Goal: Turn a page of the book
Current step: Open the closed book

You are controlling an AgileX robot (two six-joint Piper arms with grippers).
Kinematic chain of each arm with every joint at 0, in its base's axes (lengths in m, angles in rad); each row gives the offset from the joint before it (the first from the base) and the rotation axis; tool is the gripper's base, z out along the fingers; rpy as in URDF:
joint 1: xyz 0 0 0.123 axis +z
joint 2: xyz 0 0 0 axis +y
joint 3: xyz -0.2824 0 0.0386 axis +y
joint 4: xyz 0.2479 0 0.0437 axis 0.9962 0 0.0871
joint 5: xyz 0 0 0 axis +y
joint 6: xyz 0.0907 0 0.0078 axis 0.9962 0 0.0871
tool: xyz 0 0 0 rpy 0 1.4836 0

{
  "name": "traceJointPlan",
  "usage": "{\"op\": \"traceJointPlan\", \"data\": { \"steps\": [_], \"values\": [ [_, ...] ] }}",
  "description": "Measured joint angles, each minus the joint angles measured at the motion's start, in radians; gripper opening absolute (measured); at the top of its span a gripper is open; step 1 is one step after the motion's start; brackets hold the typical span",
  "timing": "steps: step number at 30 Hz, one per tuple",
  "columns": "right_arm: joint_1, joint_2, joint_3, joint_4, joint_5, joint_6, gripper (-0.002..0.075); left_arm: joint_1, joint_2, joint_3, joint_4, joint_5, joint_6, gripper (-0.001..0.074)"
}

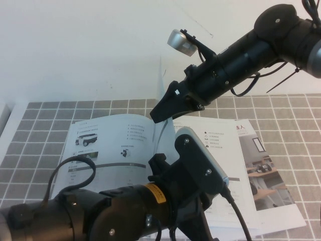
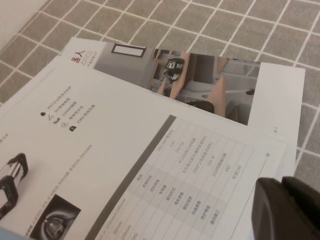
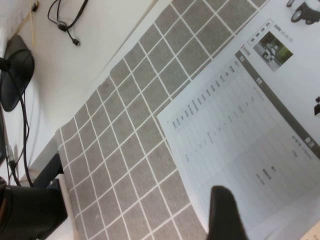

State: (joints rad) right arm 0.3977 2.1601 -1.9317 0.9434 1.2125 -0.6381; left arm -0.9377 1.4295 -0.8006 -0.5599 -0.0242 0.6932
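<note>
The right gripper (image 1: 161, 111) is hanging above the middle of the book (image 1: 108, 145), its dark fingers part open at the page (image 1: 161, 95), which is standing upright, edge-on to the high camera, rising from the spine toward 12 o'clock. The gripper's tip is lying on the leaf's near face, with the leaf's top edge reaching past the fingertips.

The book is lying open on the grey tiled mat (image 1: 45, 120). At 9 o'clock of the gripper, the left-hand sheet is showing a black four-wheeled rover photo, bullet text and a grey bar. At 4 o'clock, the right-hand sheet (image 2: 165, 170) is showing icons, a grey-barred spec table and a thumbnail; the colour-photo leaflet (image 1: 268, 175) is sticking out from beneath it.

The left gripper (image 1: 160, 165) is sitting at 6 o'clock of the spine, low over the book's near edge; its fingers are together, holding nothing. In the left wrist view one dark fingertip (image 2: 287, 207) is overlapping the sheet's corner.
</note>
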Motion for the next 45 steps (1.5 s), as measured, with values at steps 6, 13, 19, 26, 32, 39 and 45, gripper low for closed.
{"op": "traceJointPlan", "data": {
  "steps": [6, 13, 19, 26, 32, 39, 45],
  "values": [
    [0.0, 0.0, -0.019, -0.021, 0.0, -0.002, 0.0395, 0.0, 0.002, 0.0, 0.0, -0.017, 0.004, -0.0004],
    [0.0, 0.0, -0.044, -0.023, 0.001, 0.003, 0.0395, 0.036, 0.002, 0.0, -0.006, -0.039, 0.003, -0.0004],
    [0.0, 0.0, -0.046, -0.027, 0.001, 0.014, 0.0395, 0.055, 0.002, 0.0, -0.022, -0.04, 0.003, -0.0004],
    [0.0, 0.001, -0.11, -0.063, 0.006, 0.027, 0.0395, 0.055, 0.002, 0.0, -0.027, -0.04, 0.003, -0.0004],
    [0.0, -0.004, -0.278, -0.183, 0.015, 0.09, 0.0395, 0.055, 0.002, 0.0, -0.032, -0.04, 0.003, -0.0004],
    [0.0, -0.082, -0.32, -0.491, 0.021, 0.194, 0.0378, 0.055, 0.002, 0.0, -0.039, -0.04, 0.003, -0.0004],
    [0.0, -0.056, -0.17, -0.629, 0.021, 0.209, 0.0209, 0.055, 0.002, 0.0, -0.04, -0.04, 0.003, -0.0004]
  ]
}}
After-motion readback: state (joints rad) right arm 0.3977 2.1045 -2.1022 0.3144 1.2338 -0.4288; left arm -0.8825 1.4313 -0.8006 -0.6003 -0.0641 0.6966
